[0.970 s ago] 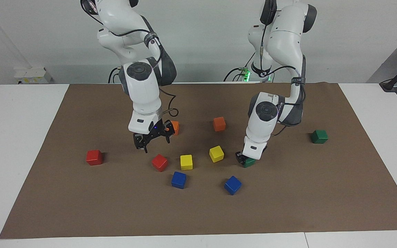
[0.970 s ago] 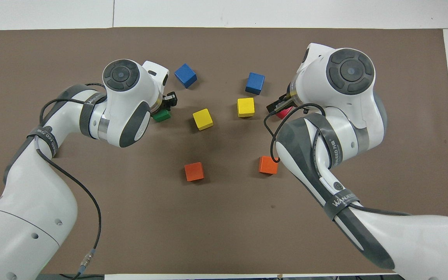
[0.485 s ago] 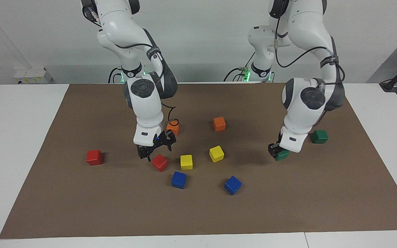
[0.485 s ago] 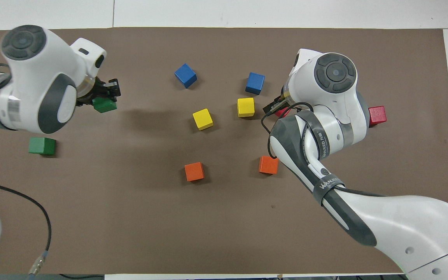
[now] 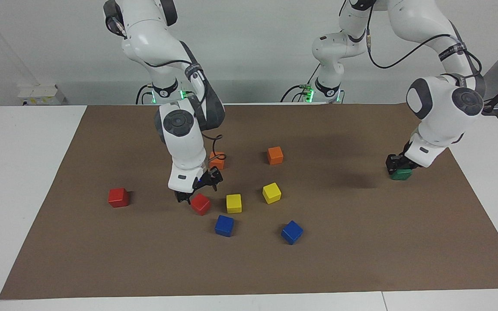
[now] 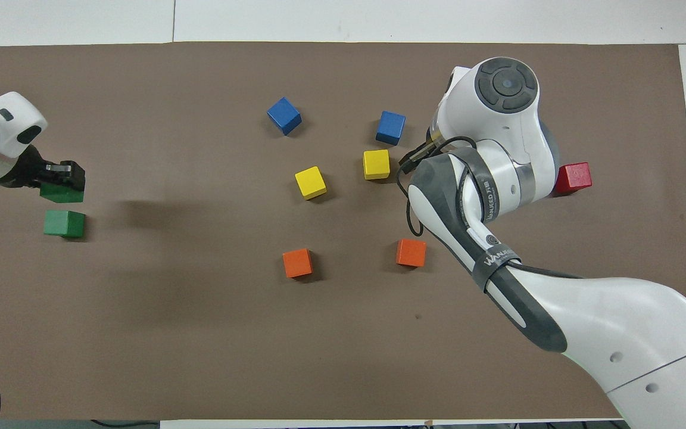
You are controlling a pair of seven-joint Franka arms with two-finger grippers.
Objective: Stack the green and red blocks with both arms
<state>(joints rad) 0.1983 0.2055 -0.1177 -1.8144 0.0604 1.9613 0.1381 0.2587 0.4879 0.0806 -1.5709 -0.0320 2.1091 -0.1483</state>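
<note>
Your left gripper (image 5: 398,166) clamps a green cube (image 5: 401,174) over its twin (image 6: 64,223) at the mat's (image 5: 361,259) end to stack — right gripper (image 5: 197,190), jaws wide, hovers above a red cube (image 5: 200,204).

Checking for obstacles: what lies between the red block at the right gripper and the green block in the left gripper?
Two yellow cubes, then bare mat up to the green block; the facing view shows it.

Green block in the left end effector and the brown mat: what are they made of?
Green block: looks like painted wood or hard plastic, matte, with crisp edges and no glare; cannot tell which. Brown mat: likely paper or thin card, flat, dull, with straight cut edges.
</note>
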